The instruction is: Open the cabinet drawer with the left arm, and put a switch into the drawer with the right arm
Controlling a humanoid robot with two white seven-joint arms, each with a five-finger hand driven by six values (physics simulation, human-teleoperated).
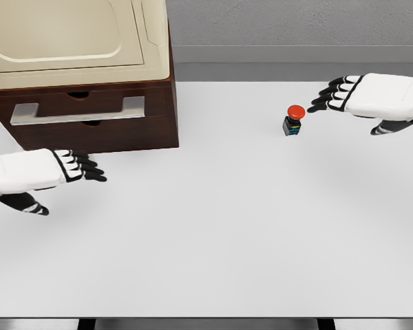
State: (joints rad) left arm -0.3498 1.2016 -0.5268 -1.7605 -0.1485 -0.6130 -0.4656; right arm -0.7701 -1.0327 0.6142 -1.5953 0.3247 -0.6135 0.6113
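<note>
Head view of the white counter (213, 234) at the approach stage: neither part of the task appears done. The dark wooden cabinet (89, 134) stands at the upper left, its drawer (82, 103) closed, with a pale bar handle (78, 112) across the front and a second drawer front below it. The left robot hand (45, 172) hovers low in front of the cabinet, below the handle and apart from it; fingers extended toward the right, relaxed, thumb hanging beneath, holding nothing. The switch (294, 120), a small dark block with a red button cap, stands upright on the counter at right of centre, well apart from the cabinet. The right robot hand (368, 96) hangs just beside and slightly above the switch, fingertips pointing at it but not touching; fingers loosely extended, empty.

Judged next move: the left robot hand must rise to the handle, hook its fingers behind the bar and pull toward the robot; only with the drawer out can the right robot hand close on the switch and carry it across.

Limits of the view: the cabinet's left side and a cream object (69, 34) on top are cut off by the frame; whether clearance exists behind the handle cannot be made out; both forearms leave the picture at its edges
</note>
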